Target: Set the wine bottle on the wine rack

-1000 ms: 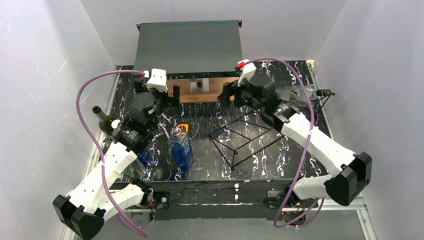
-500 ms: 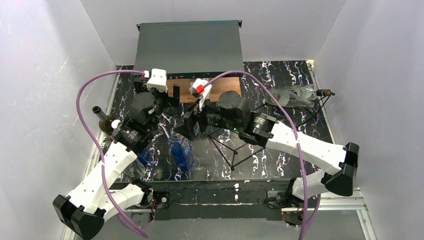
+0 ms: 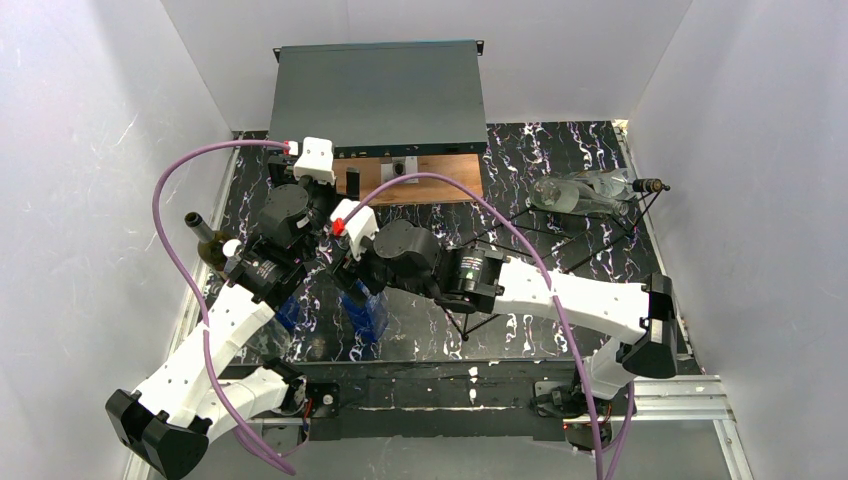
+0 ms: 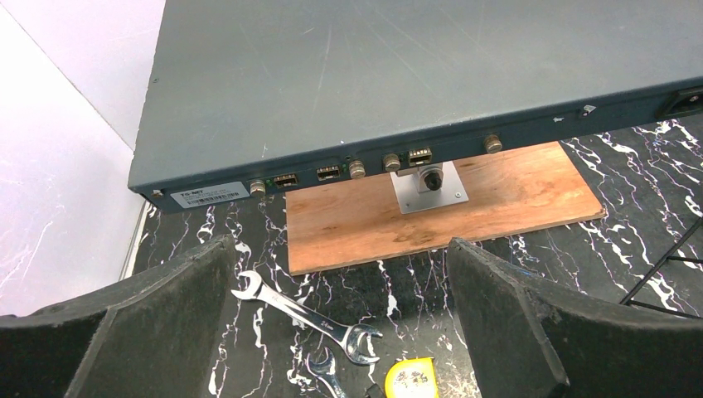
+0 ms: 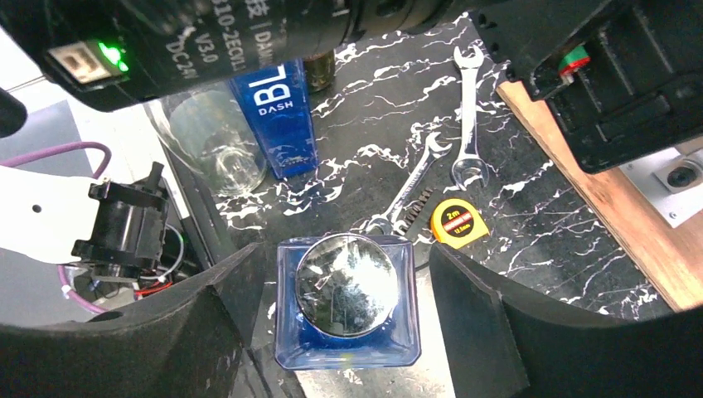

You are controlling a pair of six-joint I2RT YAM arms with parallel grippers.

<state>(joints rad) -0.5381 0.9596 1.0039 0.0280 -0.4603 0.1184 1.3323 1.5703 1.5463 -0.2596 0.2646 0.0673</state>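
Observation:
The wine rack (image 3: 466, 322), a black wire frame, stands mid-table, mostly hidden under my right arm. A blue square bottle (image 3: 366, 308) with a round silver cap (image 5: 346, 282) stands upright left of it. My right gripper (image 5: 344, 278) is open, its jaws on either side of that bottle's top, not touching it. A dark green wine bottle (image 3: 208, 247) stands at the far left beside my left arm. My left gripper (image 4: 340, 274) is open and empty, above the wrenches, facing the wooden board (image 4: 431, 203).
A clear bottle (image 3: 580, 193) lies on the right end of the wine rack at the back right. Two wrenches (image 5: 431, 162) and a yellow tape measure (image 5: 454, 222) lie near the board. Another blue bottle (image 5: 278, 108) and a glass (image 5: 220, 145) stand near the left arm. A grey box (image 3: 378, 95) fills the back.
My right arm has swung from the back right across the rack to the left, and its open gripper now sits over the blue square bottle. The left arm has not moved.

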